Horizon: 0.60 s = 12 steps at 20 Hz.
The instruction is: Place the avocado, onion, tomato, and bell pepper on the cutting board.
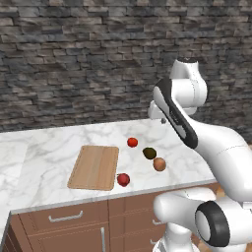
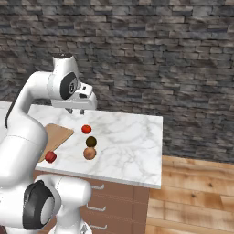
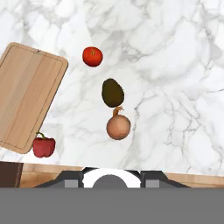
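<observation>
1. The hand [image 2: 76, 111] hangs high above the marble desk [image 1: 44, 157], fingers spread wide with nothing between them, so not one piece of produce has been lifted
2. The cutting board [image 1: 94, 167] lies bare on the left of the desk, its near end close to the front edge, nothing on it yet
3. The tomato [image 1: 132, 142] sits furthest back, just right of the board's far corner; the avocado [image 1: 149, 153] is a little nearer and further right, and the onion [image 1: 159, 164] is just beside the avocado on its near side
4. The bell pepper [image 1: 123, 179] sits at the board's near right corner, close to the desk's front edge; whether it touches the board I cannot tell
5. My read: this is the very start, with the first pick to be chosen, and all four are off the board
6. To do it well, keep the fingers spread while descending, come straight down over one fruit's middle and close across its widest part
7. Avocado and onion are crowded, so a finger dropping between them could knock one rolling; the tomato stands clear and looks the safer opener
8. Round things roll, so set each down low and well inside the board
</observation>
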Available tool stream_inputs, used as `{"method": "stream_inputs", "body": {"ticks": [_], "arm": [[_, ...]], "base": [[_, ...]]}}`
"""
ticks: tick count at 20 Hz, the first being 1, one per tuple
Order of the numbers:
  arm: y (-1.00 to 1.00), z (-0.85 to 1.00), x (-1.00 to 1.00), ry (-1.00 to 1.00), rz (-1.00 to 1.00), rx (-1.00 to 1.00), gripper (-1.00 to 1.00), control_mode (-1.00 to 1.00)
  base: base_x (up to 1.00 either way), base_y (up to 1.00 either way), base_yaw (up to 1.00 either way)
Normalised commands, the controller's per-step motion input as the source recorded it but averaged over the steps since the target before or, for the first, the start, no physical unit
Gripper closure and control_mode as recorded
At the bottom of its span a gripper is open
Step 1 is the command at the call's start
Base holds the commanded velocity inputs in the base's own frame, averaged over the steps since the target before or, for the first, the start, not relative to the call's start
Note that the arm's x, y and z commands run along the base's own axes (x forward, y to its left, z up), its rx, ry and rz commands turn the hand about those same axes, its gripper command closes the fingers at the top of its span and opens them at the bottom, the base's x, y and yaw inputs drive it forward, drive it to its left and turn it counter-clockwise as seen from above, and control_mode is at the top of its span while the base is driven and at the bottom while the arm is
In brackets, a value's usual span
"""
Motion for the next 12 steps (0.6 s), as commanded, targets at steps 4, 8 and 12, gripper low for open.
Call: {"method": "stream_inputs", "body": {"ticks": [4, 8, 12], "arm": [[0.1, -0.11, -0.12, 0.01, 0.0, 0.02, -1.0, -1.0], [0.39, -0.25, -0.33, 0.01, 0.0, 0.04, -1.0, -1.0], [0.39, -0.37, -0.03, 0.11, 0.02, 0.04, -1.0, -1.0]], "base": [[0.0, 0.0, 0.0], [0.0, 0.0, 0.0], [0.0, 0.0, 0.0]]}}
